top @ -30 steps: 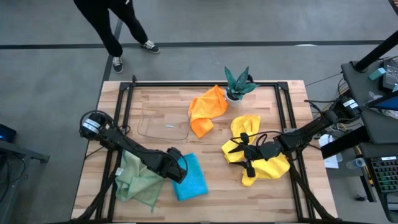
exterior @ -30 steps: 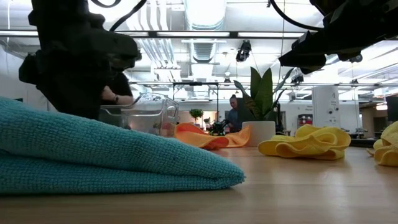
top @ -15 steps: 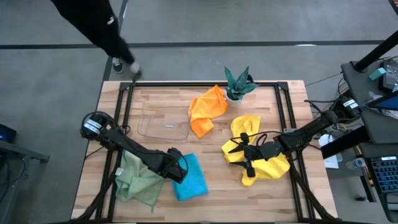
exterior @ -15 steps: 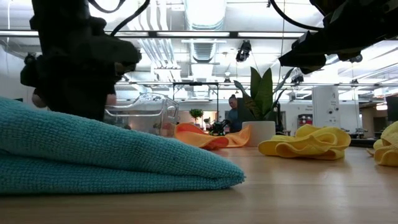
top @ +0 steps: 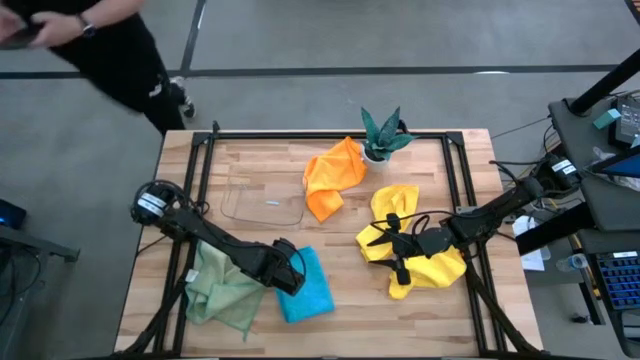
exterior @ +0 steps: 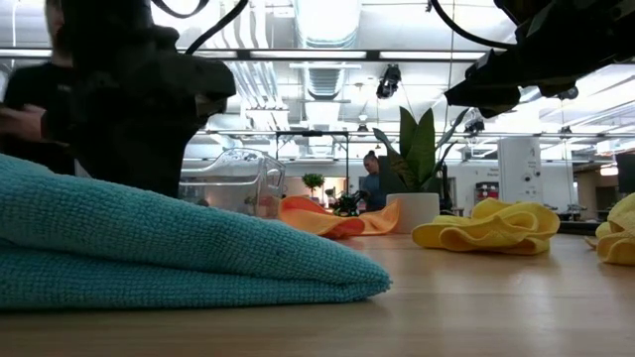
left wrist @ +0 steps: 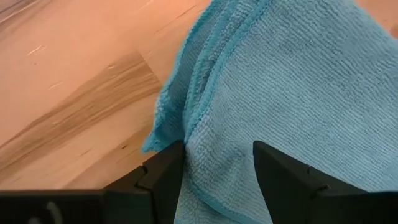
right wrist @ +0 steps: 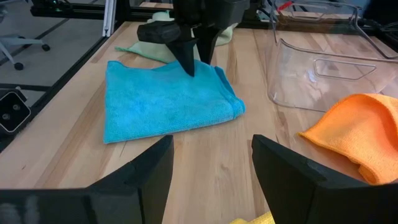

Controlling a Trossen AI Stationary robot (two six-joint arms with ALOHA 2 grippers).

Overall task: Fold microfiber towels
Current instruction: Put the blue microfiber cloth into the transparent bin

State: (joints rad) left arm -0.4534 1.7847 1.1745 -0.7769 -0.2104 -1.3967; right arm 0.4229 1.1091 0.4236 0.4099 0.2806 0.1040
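Left wrist view showed the left gripper (left wrist: 214, 168) released, its fingers straddling the blue towel's (left wrist: 292, 87) folded edge at the table's near left. Soft and limp (likely light), it probably wanted pinching at a corner.

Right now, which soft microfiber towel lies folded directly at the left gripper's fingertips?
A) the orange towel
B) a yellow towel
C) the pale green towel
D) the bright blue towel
D: the left gripper sits at the edge of the folded bright blue towel, its open fingers straddling the towel's edge in the left wrist view.
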